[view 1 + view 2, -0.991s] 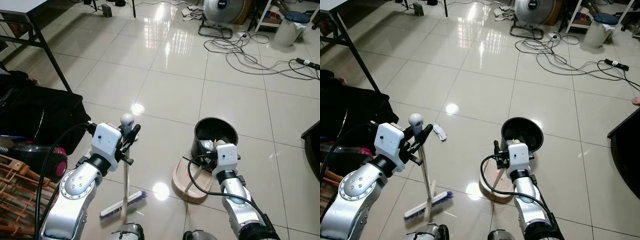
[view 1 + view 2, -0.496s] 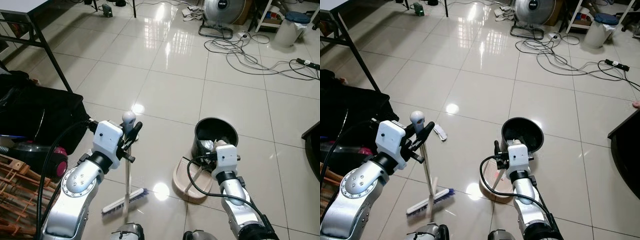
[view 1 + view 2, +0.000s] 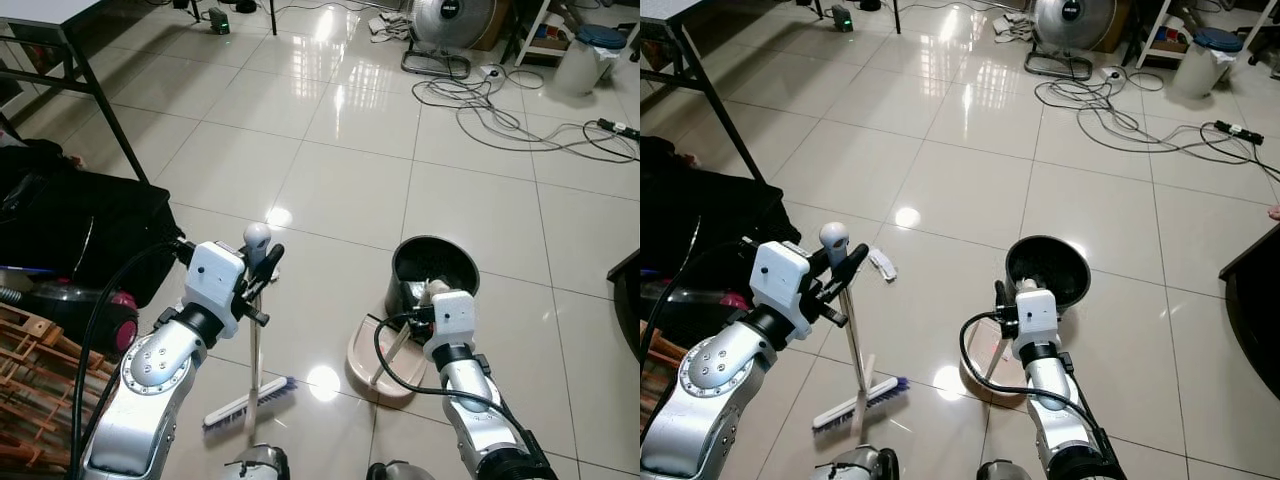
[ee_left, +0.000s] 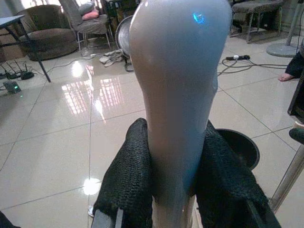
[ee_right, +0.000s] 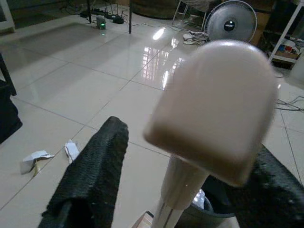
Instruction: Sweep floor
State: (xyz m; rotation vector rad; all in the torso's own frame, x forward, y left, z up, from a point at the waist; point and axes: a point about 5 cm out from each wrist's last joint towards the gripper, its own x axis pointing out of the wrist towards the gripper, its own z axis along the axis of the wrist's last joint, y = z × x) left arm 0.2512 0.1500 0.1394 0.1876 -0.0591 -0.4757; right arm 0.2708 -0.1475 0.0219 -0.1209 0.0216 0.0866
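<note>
The left tool (image 3: 262, 268) is clenched on the broom (image 3: 253, 345) just under its rounded grey knob, both black fingers (image 4: 127, 175) pressed against the sides of the handle. That silver arm is bent at the elbow and raised in front of the body, wrist tipped up. The broom stands almost upright, its long handle running straight down from the grip to the brush head (image 3: 247, 404), which lies flat on the tiled floor (image 3: 340, 180) with purple-tipped bristles and angles up toward the right. The right tool (image 3: 1025, 292) sits around the pale cap of the dustpan handle (image 5: 213, 128); one finger stands clear of the cap, and I cannot tell whether the other touches it, so the grip is unclear. That forearm reaches forward and up from low in front of the robot. The handle slants down to the beige dustpan (image 3: 378, 358) lying on the floor, just beside a black bin (image 3: 432, 268). Scraps of white paper (image 3: 881, 264) lie near the broom's knob.
</note>
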